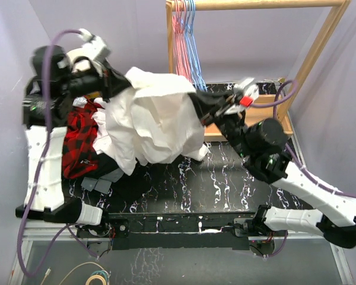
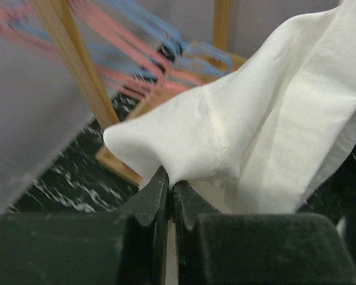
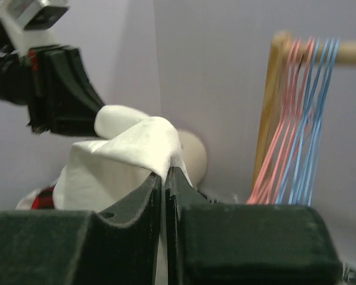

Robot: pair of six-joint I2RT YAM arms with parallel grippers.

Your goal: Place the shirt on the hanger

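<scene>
Now the white shirt [image 1: 151, 116] is hanging in the air above the black marbled table [image 1: 225, 184], held up between the two grippers and sagging in a loose, bunched mass in the middle. The left gripper [image 2: 169, 184] is pinching the upper left part of the shirt. Its jaws are pressing together with only a thin fold of cloth between them, and in the left wrist view a stitched seam is running up from this fold. The right gripper [image 3: 164, 175] is gripping another fold at the right side of the shirt. Its jaws are also closing fully on the cloth, and the fabric is rising over the fingertips like a small hood. I cannot tell whether the lowest folds of the shirt are touching the table or hanging just over it. Behind the shirt, a wooden rack [image 1: 255, 5] is standing at the far side of the table. The light-blue hangers [image 1: 193, 41] and the pink hangers [image 1: 179, 35] are hanging close together from the left end of its top bar. The shirt is not yet on any of them, although its upper right edge is coming near their lower ends in the top view. At the left side of the table, a red-and-black plaid garment [image 1: 80, 139] is lying beside the left arm, and the left edge of the shirt is partly covering it.
</scene>
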